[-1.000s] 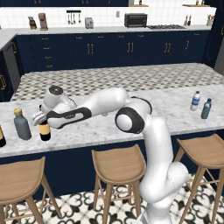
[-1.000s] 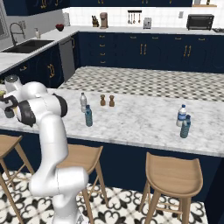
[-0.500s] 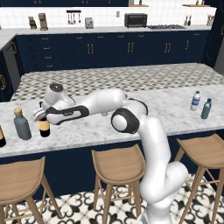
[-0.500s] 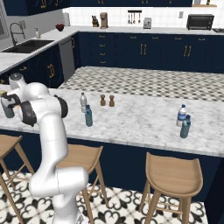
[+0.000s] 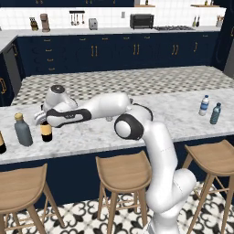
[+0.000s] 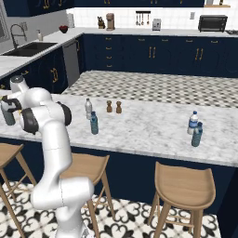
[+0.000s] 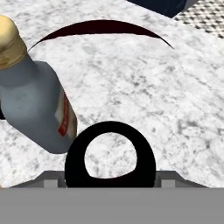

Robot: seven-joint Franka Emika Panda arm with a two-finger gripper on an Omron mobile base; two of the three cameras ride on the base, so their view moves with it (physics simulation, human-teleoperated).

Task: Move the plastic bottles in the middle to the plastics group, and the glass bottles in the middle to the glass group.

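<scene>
You had the gripper clenched on the wine bottle, beside the grey bottle, near the counter's left end.

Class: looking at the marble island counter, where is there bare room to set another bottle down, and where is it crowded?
Bare marble stretches between the two small brown shakers and the blue-labelled clear water bottle. Crowded: the far left end, around the squat grey tan-capped bottle and the tan-labelled dark wine bottle.
</scene>
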